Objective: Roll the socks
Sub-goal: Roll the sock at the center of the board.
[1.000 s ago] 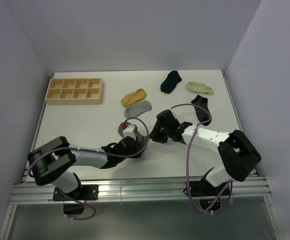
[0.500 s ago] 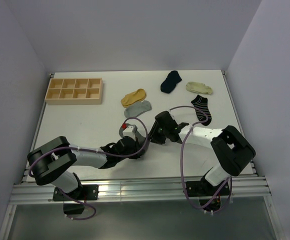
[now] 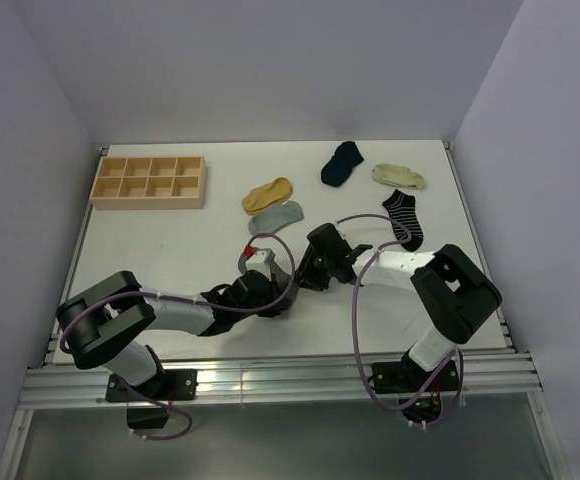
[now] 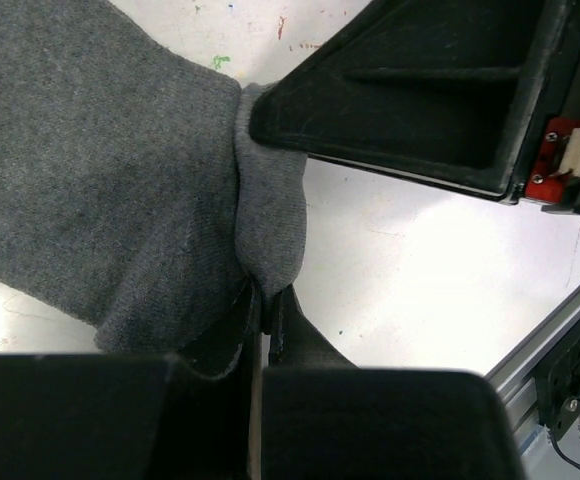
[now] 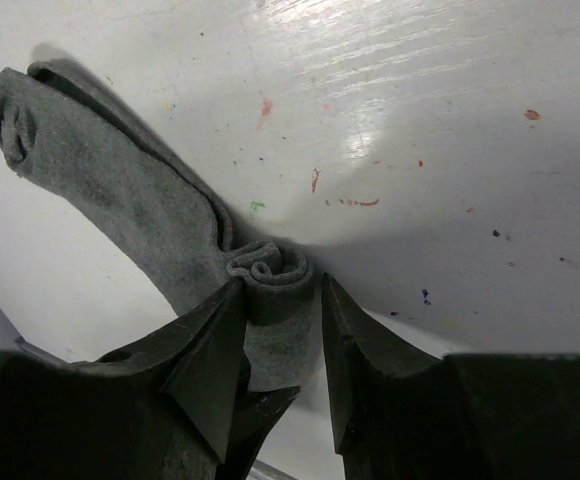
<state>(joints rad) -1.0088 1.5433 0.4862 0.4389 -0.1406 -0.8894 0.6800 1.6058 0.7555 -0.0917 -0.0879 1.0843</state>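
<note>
Dark grey sock (image 5: 110,190) roll between open jaws of right pincer (image 5: 282,290).

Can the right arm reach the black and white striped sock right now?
Probably: the striped sock lies uncovered close by, nothing in between. But the right gripper is just closing on the dark grey sock.

We see a white desk (image 3: 170,250) with pale walls (image 3: 270,70) on three sides. Near its far left corner lies a flat wooden tray (image 3: 148,204), divided into eight compartments in two rows of four. Small coloured specks (image 5: 268,107) mark the desk surface. A metal rail (image 3: 270,385) runs along the near edge.
</note>
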